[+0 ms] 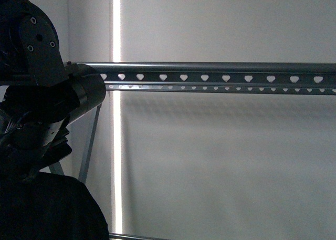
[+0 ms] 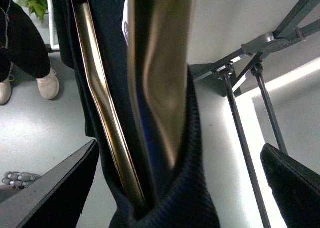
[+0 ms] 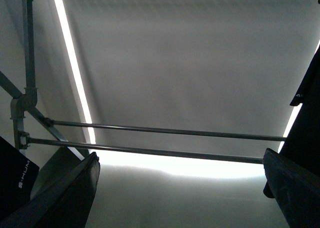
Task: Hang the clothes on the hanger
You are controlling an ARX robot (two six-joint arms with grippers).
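The hanger's grey rail, punched with heart-shaped holes, runs across the front view on a slanted leg. My left arm fills that view's left side, with black cloth below it. In the left wrist view the black T-shirt is draped over shiny rails. My left gripper is open, its fingers wide on either side of the draped shirt. My right gripper is open and empty, facing two thin rack rods. Black cloth hangs at that view's edge.
A person's legs and light shoes stand on the floor beside the rack, with a green plant behind them. Crossed rack legs show in the left wrist view. A bright vertical strip of light splits the pale wall behind the rack.
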